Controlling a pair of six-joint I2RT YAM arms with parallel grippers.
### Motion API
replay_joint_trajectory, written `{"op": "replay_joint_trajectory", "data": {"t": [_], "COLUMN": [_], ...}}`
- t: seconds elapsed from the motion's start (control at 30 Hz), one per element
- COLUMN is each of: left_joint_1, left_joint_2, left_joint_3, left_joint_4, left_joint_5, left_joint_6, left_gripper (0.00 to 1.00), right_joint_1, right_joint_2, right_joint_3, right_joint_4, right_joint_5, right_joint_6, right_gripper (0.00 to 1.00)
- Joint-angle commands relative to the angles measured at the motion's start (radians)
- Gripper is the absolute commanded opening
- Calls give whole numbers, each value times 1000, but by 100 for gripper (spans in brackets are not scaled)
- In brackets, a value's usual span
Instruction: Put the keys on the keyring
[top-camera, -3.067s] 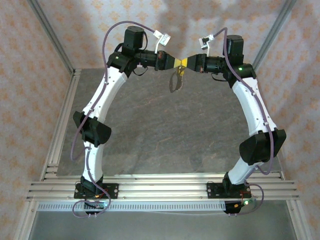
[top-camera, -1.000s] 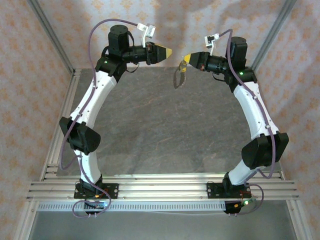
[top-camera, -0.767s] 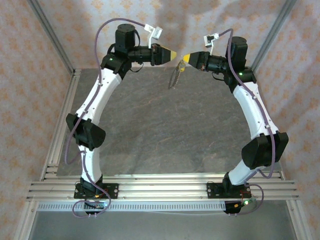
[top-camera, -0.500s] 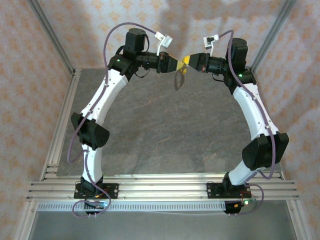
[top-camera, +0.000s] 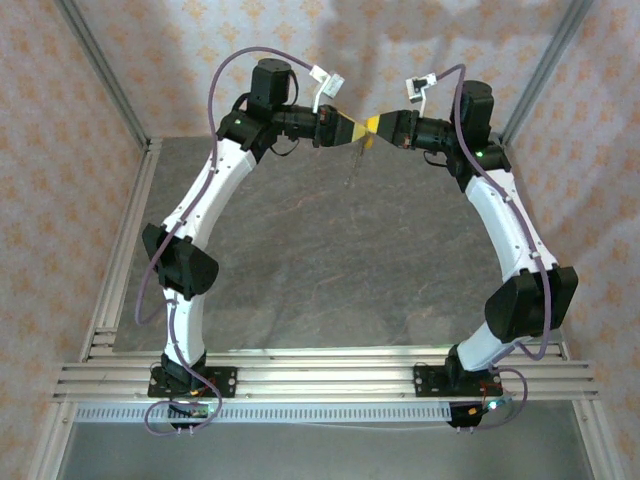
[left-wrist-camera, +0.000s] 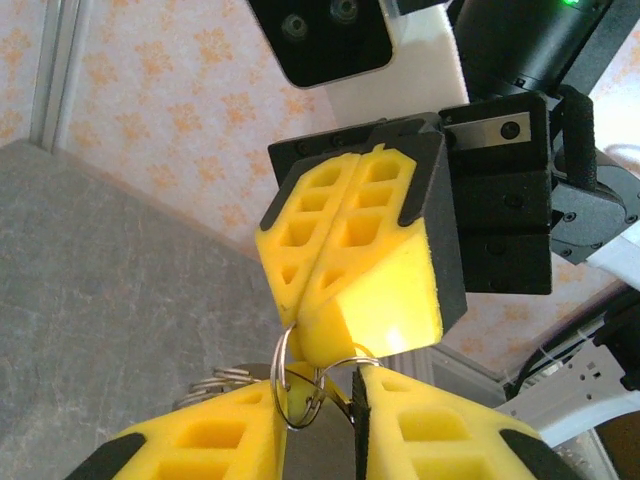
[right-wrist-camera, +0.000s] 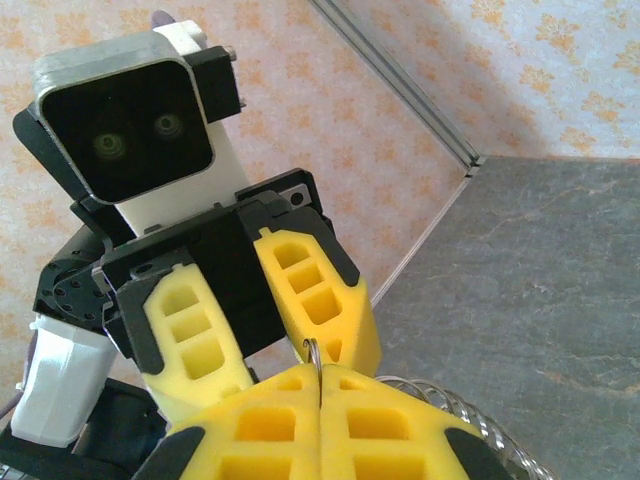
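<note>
Right gripper (right-wrist-camera: 320, 386) is clamping the keyring (left-wrist-camera: 278, 378) mid-air over the far table (top-camera: 300, 260) while left gripper (left-wrist-camera: 315, 412) is straddling it, grip unclear, so a skewed tug is risking yanking it free.

Bench (top-camera: 330, 260): we noted a dark grey slab, matt, mottled with paler veins like stone. A silver aluminium side rail (top-camera: 125, 250) ran along its left edge. Across the near edge several near rails (top-camera: 320, 372) of the same metal lay side by side. On these sat two black plates, well apart: the left arm base (top-camera: 190, 380) and the right arm base (top-camera: 455, 380). Just in front of them we recorded a white slotted strip (top-camera: 320, 412) running from the left end to about the right arm base. At the far corners, slanting metal posts (top-camera: 100, 70) rose from the slab against patterned orange-and-cream walls (top-camera: 40, 200).
</note>
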Motion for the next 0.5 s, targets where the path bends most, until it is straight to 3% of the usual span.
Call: {"op": "replay_joint_trajectory", "data": {"t": [0.0, 0.47], "left_joint_1": [8, 4], "left_joint_2": [-34, -13], "left_joint_3": [-1, 6], "left_joint_4": [97, 136], "left_joint_5": [16, 34], "left_joint_6": [-32, -60], "left_gripper": [23, 0], "right_joint_1": [-4, -3], "right_joint_2": [-33, -27], "right_joint_3": [-7, -16], "right_joint_4": [44, 30], "right_joint_5": [-22, -21], "right_joint_6": [-10, -24], "right_gripper": [0, 0]}}
